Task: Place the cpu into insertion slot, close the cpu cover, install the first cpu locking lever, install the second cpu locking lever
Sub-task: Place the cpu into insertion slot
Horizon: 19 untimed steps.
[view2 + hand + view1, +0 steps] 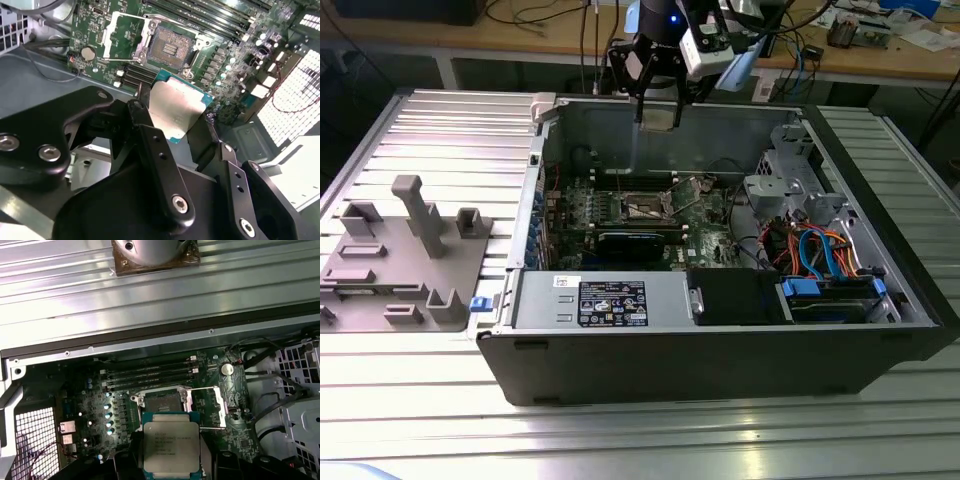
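Our gripper (173, 116) grasps the cpu (171, 445) by two edges, above the open insertion slot (170, 47). If the cpu goes down tilted or shifted, we could damage the slot.

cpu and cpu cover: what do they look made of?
cpu: top looks like matte silver-grey metal with a soft sheen, and the edge looks like green circuit-board laminate. cpu cover: thin bright sheet metal, probably steel, going by its shiny stamped frame. The exact alloy can't be told.
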Motion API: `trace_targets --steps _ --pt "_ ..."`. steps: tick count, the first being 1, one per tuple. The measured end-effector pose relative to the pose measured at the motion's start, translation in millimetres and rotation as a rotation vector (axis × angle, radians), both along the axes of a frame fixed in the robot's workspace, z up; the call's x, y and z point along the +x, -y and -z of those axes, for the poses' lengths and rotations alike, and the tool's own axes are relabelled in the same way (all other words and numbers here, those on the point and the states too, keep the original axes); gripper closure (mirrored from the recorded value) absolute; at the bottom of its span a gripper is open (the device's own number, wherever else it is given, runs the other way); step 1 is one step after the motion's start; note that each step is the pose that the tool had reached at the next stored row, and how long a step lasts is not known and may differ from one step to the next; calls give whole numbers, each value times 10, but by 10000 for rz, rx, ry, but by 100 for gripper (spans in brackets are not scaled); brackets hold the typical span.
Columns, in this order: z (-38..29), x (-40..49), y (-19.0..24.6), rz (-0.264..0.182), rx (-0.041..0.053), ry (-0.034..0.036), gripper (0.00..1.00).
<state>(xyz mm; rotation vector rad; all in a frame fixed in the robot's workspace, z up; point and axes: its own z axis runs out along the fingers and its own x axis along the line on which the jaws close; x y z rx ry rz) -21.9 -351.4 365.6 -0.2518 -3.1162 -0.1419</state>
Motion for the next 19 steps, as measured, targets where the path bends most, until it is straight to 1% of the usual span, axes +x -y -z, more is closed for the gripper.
trace_targets --steps 3,4,7,14,15,17,19 --pt "1 0 0 308 0 0 46" --pt "1 0 0 560 -1 0 46" --pt "2 0 0 886 0 0 46" --pt "2 0 1 940 -9 1 46" --pt "2 -1 1 1047 -14 0 46" --pt "5 0 0 1490 -16 0 46" --pt "5 1 0 1726 -21 1 46"
